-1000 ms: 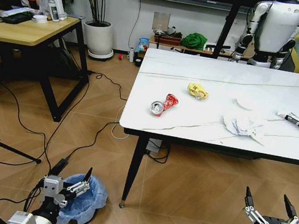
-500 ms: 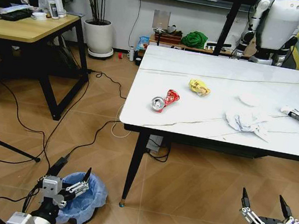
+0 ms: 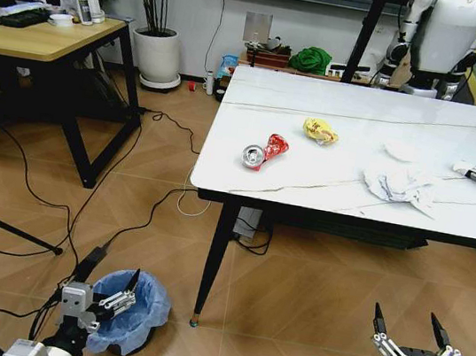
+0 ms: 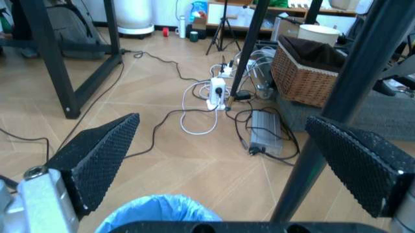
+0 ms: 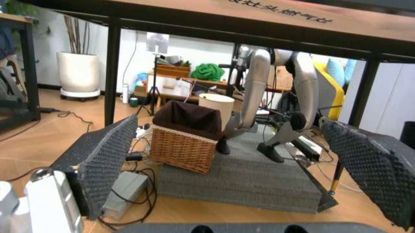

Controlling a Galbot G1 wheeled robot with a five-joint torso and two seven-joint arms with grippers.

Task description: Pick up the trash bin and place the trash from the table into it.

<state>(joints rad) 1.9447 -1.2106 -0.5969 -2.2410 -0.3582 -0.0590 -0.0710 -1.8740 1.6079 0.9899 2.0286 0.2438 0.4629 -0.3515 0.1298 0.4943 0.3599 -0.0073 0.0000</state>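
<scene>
Bin (image 3: pixel 135 313) upright on floor, mouth up, left claw (image 3: pixel 105 300) open above and short of it; right claw (image 3: pixel 409 336) open, low beside worktop (image 3: pixel 324 198)

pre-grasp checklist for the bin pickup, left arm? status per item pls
1. Left gripper open: ok, fingers spread wide in the left wrist view.
2. Left gripper over the trash bin: not yet, it hangs short of the rim, with the blue bag below and ahead of the fingers.
3. Bin gripped: not ok, the fingers are not closed on it.
4. Bin upright on the floor by the table leg: ok.
5. Right gripper free: ok, open, low, holding nothing.
6. Trash waiting on the table: ok, can, yellow wrapper and crumpled paper lie there.
</scene>
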